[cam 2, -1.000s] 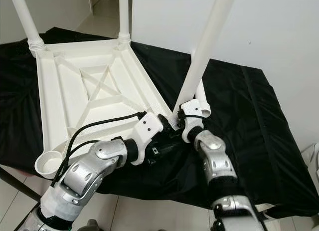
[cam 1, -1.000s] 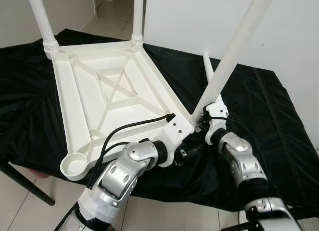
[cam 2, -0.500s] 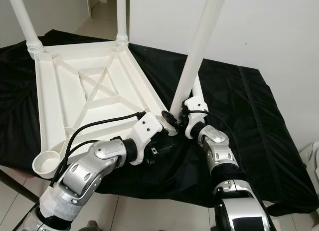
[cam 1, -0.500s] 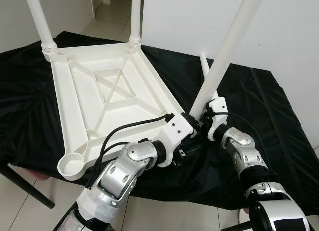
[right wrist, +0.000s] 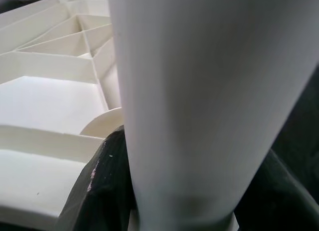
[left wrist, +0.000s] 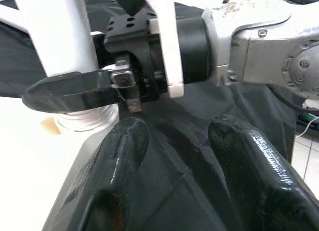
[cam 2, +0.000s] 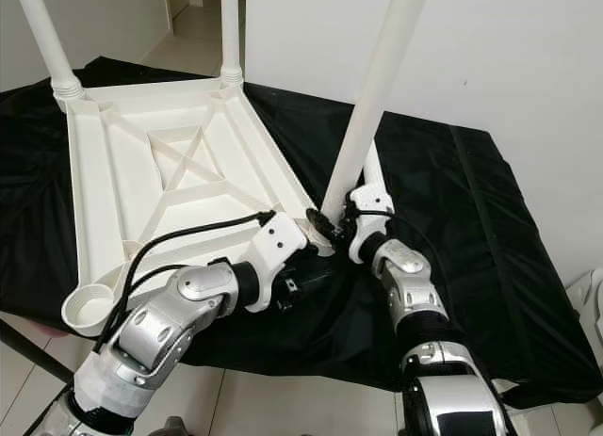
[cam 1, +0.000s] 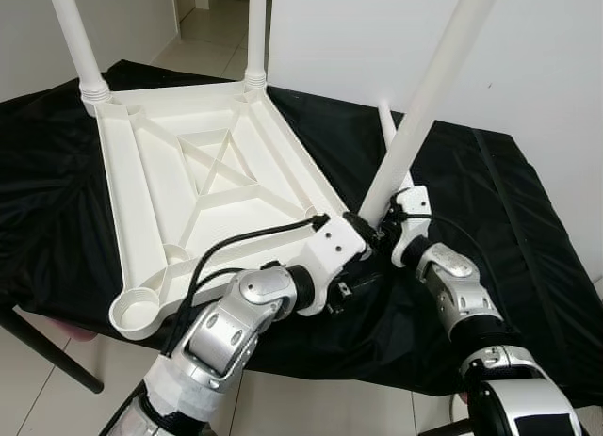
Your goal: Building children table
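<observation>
The white table top [cam 1: 203, 186] lies upside down on a black cloth [cam 1: 471, 229]; we read no writing anywhere. Our right gripper [cam 1: 377, 231] pinches a tilted leg [cam 1: 419, 116] at the near corner socket, our left gripper [left wrist: 182, 156] spread beside it. Beyond, two legs [cam 1: 75, 40] stand fitted.

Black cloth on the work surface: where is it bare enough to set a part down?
Bare black cloth lies on the robot's right, between the loose leg and the wall. Crowded: the near corner of the upturned tabletop, where both tools meet around the tilted leg.
</observation>
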Controlling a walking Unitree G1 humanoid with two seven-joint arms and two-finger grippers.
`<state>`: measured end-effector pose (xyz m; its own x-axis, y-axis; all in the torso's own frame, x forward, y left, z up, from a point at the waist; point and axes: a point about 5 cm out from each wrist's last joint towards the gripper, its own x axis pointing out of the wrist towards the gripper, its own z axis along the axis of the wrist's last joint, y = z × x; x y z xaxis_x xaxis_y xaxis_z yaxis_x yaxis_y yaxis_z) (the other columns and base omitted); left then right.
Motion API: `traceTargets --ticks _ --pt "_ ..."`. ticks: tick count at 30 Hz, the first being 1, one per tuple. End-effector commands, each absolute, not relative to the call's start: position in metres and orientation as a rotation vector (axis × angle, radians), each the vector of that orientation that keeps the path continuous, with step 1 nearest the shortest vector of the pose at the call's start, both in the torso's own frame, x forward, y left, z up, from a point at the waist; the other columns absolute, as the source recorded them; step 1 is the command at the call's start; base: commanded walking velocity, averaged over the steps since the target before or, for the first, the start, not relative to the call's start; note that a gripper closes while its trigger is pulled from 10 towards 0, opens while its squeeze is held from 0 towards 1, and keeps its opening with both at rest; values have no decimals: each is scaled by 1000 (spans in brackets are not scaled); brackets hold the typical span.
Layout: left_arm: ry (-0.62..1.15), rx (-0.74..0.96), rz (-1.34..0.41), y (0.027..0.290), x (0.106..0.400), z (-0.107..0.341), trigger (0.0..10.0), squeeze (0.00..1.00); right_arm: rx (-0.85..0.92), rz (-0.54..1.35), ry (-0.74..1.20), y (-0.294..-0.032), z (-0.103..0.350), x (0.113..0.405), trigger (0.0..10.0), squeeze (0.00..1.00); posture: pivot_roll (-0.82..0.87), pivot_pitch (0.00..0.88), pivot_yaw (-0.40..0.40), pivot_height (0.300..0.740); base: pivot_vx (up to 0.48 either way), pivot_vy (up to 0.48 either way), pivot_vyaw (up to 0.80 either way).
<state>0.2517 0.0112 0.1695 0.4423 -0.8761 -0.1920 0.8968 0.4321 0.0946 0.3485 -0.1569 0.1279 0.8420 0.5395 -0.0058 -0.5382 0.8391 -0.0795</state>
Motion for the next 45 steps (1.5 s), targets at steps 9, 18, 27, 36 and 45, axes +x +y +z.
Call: traceTargets --ticks 9,18,27,36,45 --pt "136 157 -1142 3 243 168 10000 0 -2 139 32 -154 114 336 10000 0 120 82 -100 740 0 0 0" --pt "117 135 -1114 2 248 171 10000 0 18 -101 56 -141 107 320 10000 0 105 84 -100 740 0 0 0" --pt "96 117 -1082 2 254 176 10000 0 56 -83 19 -137 116 318 10000 1000 98 77 -94 740 0 0 0" --pt "64 136 -983 8 268 178 10000 0 56 -118 -19 -144 130 319 10000 1000 98 56 -89 740 0 0 0" --pt "22 128 -908 14 281 184 10000 0 77 -26 -106 -148 141 309 10000 0 94 61 -88 740 0 0 0"
